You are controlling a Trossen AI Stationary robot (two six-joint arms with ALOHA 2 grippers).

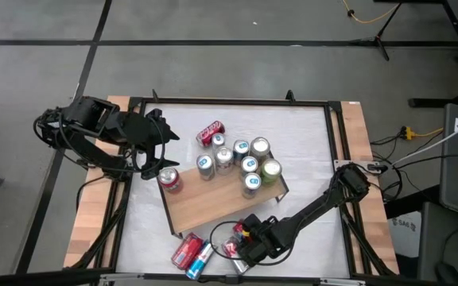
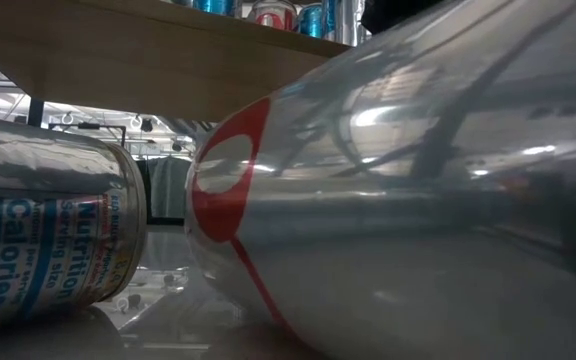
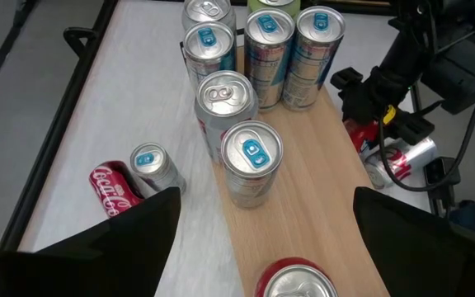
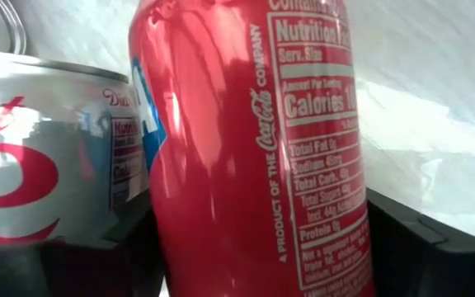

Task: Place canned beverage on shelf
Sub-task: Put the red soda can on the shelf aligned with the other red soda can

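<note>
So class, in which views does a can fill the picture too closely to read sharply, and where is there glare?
Low view: a lying silver can with red marking looms close and soft, streaked with reflections. Right wrist view: a red cola can fills the picture, glare down its side. High view: evenly lit.

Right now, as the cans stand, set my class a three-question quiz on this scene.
1. True or false: all cans on the shelf stand upright.
2. Which can fills the right wrist view, just ahead of the right gripper? A. a green can B. the red can C. a blue can
3. Fill in: the left gripper, above the shelf, is ____ (open or shut).

Key: 1 true; 2 B; 3 open.
</note>
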